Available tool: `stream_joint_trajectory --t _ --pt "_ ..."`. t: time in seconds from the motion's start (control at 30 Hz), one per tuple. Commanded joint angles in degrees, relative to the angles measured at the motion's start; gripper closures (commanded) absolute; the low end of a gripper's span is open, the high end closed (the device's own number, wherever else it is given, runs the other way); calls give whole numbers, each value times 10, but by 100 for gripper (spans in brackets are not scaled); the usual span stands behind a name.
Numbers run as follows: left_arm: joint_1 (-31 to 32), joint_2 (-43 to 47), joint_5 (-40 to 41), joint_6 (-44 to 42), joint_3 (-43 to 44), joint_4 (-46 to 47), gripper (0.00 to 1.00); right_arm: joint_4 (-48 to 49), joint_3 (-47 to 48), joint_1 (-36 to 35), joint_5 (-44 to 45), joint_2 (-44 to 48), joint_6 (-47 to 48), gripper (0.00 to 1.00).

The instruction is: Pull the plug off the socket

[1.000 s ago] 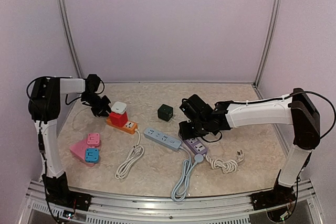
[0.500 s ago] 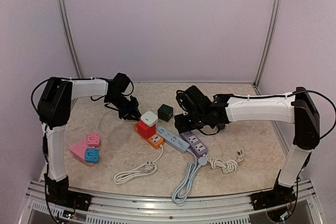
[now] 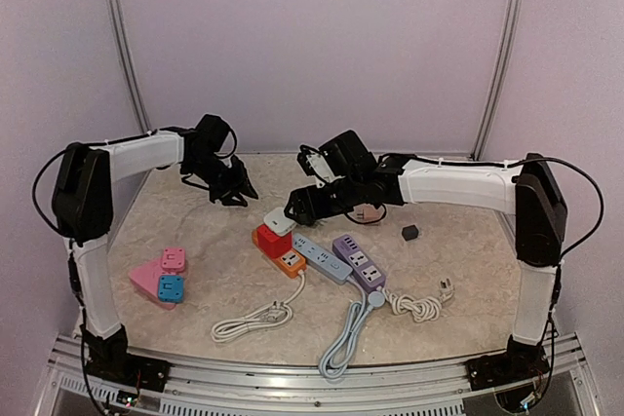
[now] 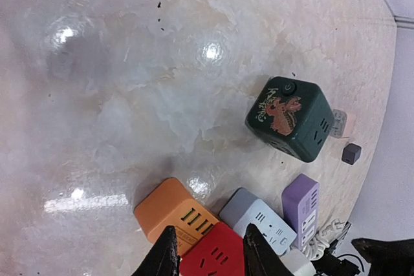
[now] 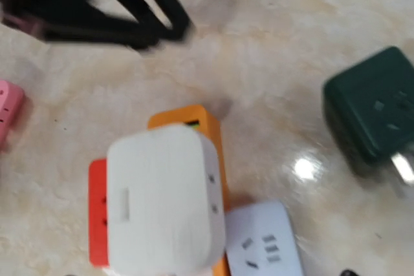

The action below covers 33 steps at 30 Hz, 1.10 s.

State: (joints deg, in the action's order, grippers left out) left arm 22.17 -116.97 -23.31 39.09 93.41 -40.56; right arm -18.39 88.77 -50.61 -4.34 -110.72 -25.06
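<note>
while white plug (image 3: 280,220) sits atop red socket (image 3: 270,239) mid-table, brace socket with left gripper (image 4: 209,234) (spread, empty); right gripper (image 3: 294,208) beside plug, grip unclear; clamp plug sides, pull straight up.

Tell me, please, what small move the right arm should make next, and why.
Probably lower the right gripper around the white plug and close its fingers on it. The plug sits on the red socket cube, not yet pulled off. The right gripper hovers just beside it, and the left gripper stands apart with open fingers, holding nothing.
</note>
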Motion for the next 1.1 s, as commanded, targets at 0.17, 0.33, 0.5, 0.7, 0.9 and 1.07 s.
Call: stream_joint_trajectory --t 0.17,0.33,0.5,0.7,0.9,1.07 --pt "-8 176 2 -9 -140 -2 65 27 37 13 -120 -72 -33 21" --pt "12 232 -37 16 -228 48 60 59 21 18 -149 -79 -62 27" --pt "38 235 -60 20 -258 97 57 77 17 17 -164 -84 -84 32" --pt "40 205 -75 25 -258 128 58 82 20 17 -176 -88 -106 39" --pt "41 172 -71 26 -259 124 64 75 19 18 -158 -73 -111 45" --pt "49 164 -70 27 -254 126 68 78 11 18 -157 -66 -113 51"
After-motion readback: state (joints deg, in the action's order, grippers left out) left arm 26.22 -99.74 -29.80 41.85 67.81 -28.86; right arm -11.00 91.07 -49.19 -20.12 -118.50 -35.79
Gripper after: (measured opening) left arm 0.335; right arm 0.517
